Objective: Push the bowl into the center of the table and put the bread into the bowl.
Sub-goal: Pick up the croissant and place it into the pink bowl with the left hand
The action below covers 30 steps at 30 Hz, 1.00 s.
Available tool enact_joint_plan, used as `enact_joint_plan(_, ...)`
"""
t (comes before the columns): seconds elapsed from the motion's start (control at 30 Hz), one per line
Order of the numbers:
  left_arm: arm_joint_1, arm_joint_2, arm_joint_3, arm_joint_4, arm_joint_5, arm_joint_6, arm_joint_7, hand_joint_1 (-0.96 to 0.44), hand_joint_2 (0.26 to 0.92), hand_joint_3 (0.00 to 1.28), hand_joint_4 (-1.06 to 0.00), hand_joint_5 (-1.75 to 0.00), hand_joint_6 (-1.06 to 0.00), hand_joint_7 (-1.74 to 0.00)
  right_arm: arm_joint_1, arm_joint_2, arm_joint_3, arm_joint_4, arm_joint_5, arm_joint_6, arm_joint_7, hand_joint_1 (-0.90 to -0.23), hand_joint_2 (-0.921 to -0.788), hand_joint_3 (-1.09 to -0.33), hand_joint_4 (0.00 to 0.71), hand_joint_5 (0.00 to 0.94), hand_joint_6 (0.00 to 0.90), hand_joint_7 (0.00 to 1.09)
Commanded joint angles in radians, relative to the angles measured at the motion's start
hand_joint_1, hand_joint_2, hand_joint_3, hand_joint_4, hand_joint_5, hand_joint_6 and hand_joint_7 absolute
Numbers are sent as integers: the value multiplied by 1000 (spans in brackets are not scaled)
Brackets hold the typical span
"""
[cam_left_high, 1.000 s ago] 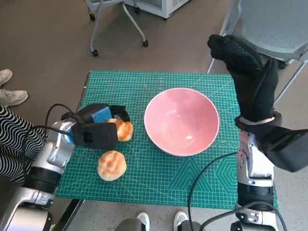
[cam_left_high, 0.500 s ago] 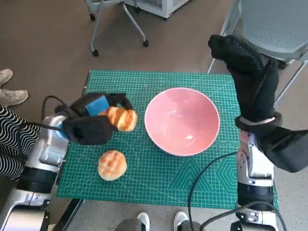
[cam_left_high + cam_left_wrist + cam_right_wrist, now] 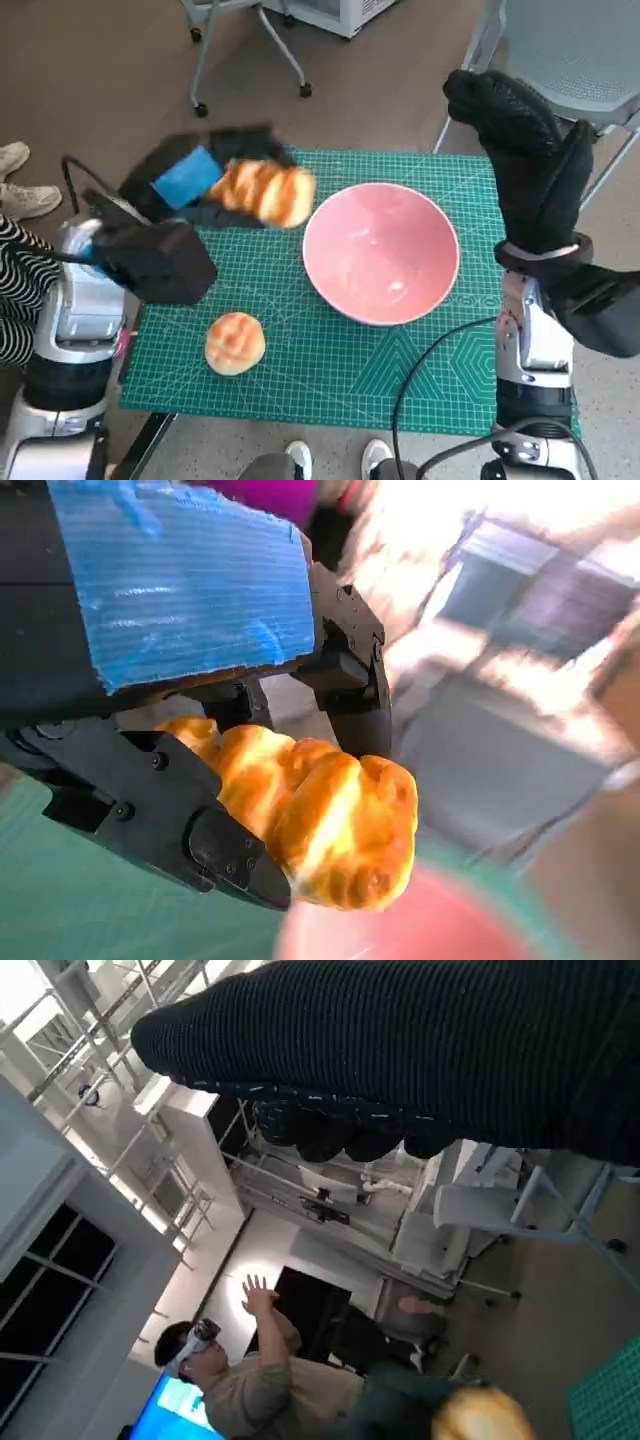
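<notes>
Above the mat, left hand [image 3: 200, 180] fingers pinch bread [image 3: 268, 193] beside bowl [image 3: 381, 252]

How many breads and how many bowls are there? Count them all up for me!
Bread: 2, the long roll held by the left hand and the round bun on the mat
Bowls: 1, the pink bowl
Total: 3
</notes>
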Motion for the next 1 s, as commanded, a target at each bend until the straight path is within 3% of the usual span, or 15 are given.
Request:
enact_joint_plan(0.03,-37,-61,-45,-32,19,3,33,2,903,23,-825,-1047,-668,-1098,26,-7,-6,1,9,9,7,-671,-921,-655,189,2,12,624)
enact_joint_plan(0.53,-196,-174,-230,294,66,-136,-3,1,917,17,-804,-1086,-644,-1102,43,-9,-20,-5,11,-7,13,-678,-921,-642,169,0,17,619)
enact_joint_plan(1.0,-215,-242,-312,502,126,-216,19,0,920,52,-747,-1171,-613,-1112,61,-7,-27,-21,8,-8,1,-683,-921,-638,162,1,23,609)
